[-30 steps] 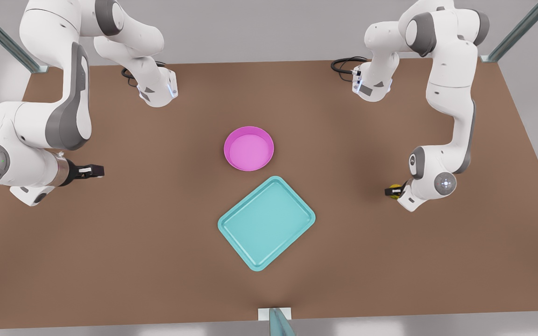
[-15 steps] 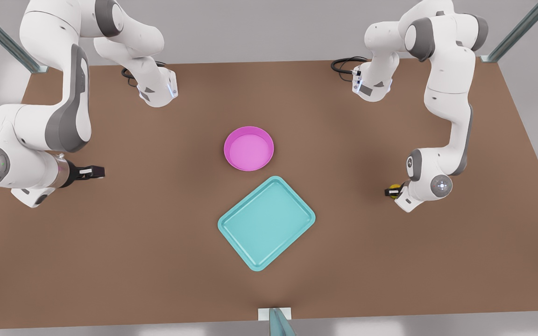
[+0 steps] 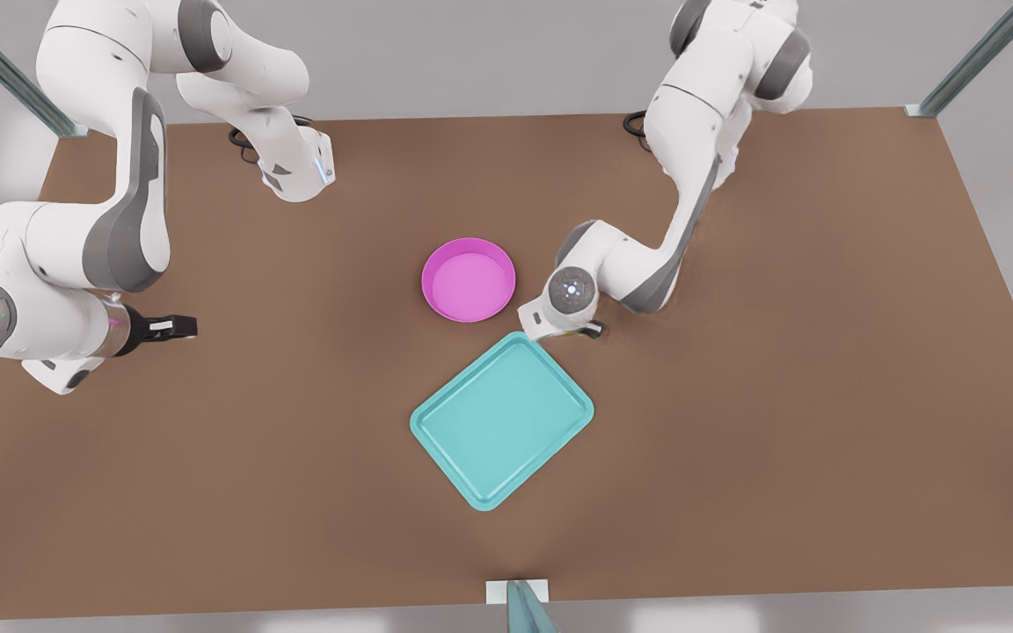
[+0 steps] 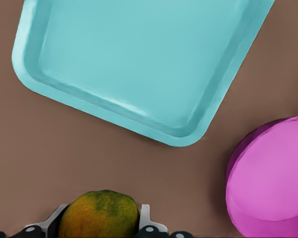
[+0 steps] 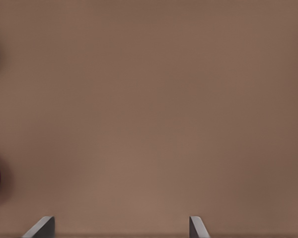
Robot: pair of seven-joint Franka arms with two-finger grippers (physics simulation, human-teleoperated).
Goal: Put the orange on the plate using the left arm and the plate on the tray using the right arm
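The orange [image 4: 100, 215], yellow-orange with a green patch, sits between the fingers of my left gripper [image 4: 102, 218], which is shut on it. In the front view, the left arm's wrist [image 3: 570, 290] hovers just right of the pink plate [image 3: 469, 286] and over the far corner of the teal tray [image 3: 502, 420], hiding the orange below it. From the left wrist view the tray [image 4: 139, 59] and the plate [image 4: 273, 178] lie close ahead on the table. My right gripper [image 3: 174, 326] waits open at the front view's left, its fingers [image 5: 44, 225] wide apart with nothing between them.
The brown table [image 3: 779, 457] has open room on both sides of the tray. Both arm bases [image 3: 295, 171] stand at the far edge with cables. A metal post [image 3: 524, 607] rises at the near edge.
The left arm has swung from the front view's right side to the centre, carrying the orange to beside the plate. The right arm has stayed still.
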